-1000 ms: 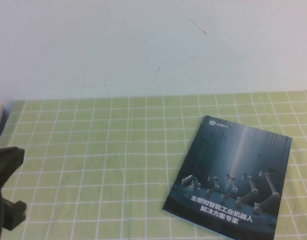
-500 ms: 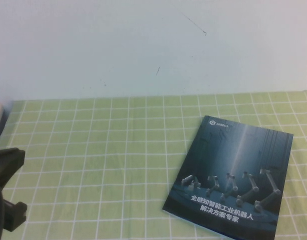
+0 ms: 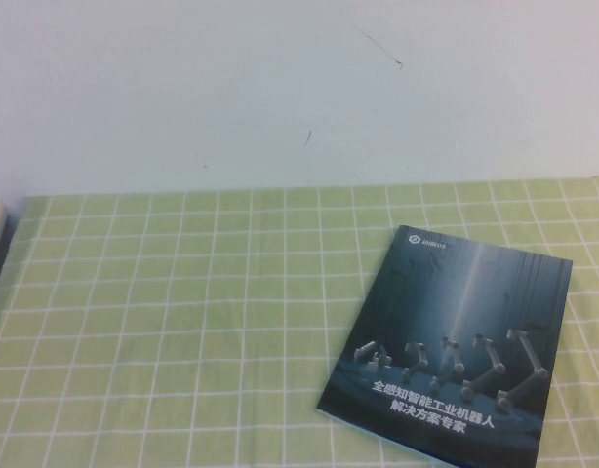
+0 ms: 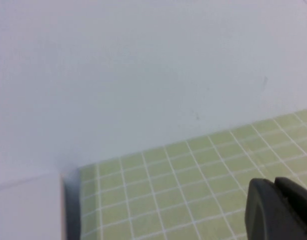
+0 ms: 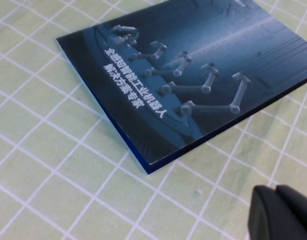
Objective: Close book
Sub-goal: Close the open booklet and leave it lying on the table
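**A:** Book, quick?

**B:** The book (image 3: 446,346) is closed and lies flat on the green checked cloth (image 3: 182,322). It's on the right side of the worktop, toward the near edge, turned a little askew to the grid lines.

**A:** Cover?

**B:** Dark blue-black with a pale streak of light down the middle. There's a row of grey robot arms low on the cover, and two lines of white Chinese characters under them. A small round logo with tiny text sits at the far left corner. The right wrist camera shows a thin blue edge along the side, with the cover level on the pages.

**A:** Right gripper?

**B:** The right gripper (image 5: 276,192) hangs over bare cloth near one of the book's near corners, apart from it. Its fingers (image 5: 261,215) are pressed together with only a seam between them, gripping nothing.

**A:** Left?

**B:** The left gripper (image 4: 274,187) is over the cloth on the left side, well apart from the book. It faces the white wall (image 4: 143,65) and a pale block (image 4: 26,210) at the cloth's edge. Fingers together, same thin seam, nothing held.
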Robot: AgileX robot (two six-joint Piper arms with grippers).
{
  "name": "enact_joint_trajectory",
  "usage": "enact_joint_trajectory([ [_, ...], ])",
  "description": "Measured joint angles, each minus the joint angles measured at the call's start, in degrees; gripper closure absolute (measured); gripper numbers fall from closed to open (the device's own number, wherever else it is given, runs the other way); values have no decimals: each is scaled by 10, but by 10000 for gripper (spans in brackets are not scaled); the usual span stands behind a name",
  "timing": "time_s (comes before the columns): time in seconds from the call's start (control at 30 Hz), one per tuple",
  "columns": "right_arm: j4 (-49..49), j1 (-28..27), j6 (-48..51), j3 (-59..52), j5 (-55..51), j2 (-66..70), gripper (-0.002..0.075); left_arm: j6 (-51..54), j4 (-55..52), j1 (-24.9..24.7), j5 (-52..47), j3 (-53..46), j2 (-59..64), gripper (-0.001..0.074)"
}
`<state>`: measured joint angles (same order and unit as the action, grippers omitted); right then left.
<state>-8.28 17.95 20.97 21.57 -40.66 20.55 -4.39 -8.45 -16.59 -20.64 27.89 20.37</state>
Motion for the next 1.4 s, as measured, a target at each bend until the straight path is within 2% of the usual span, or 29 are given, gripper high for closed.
enact_joint_trajectory([
  [0.17,-1,0,0,0,0,0,729,0,0,65,92,-129,-97,738],
  [0.4,-2,0,0,0,0,0,729,-13,4,113,101,-285,-206,738],
  [0.6,-5,0,0,-1,0,0,729,-43,13,117,25,-290,-209,738],
  [0.93,-6,0,0,-1,0,0,729,-34,29,117,11,-287,-210,738],
  [1.07,-6,0,0,-1,0,0,729,6,55,117,11,-287,-210,738],
  [1.23,-6,0,0,-1,0,0,729,105,127,117,12,-287,-211,738],
  [1.4,-6,0,0,-1,0,0,729,124,156,117,12,-287,-211,738],
])
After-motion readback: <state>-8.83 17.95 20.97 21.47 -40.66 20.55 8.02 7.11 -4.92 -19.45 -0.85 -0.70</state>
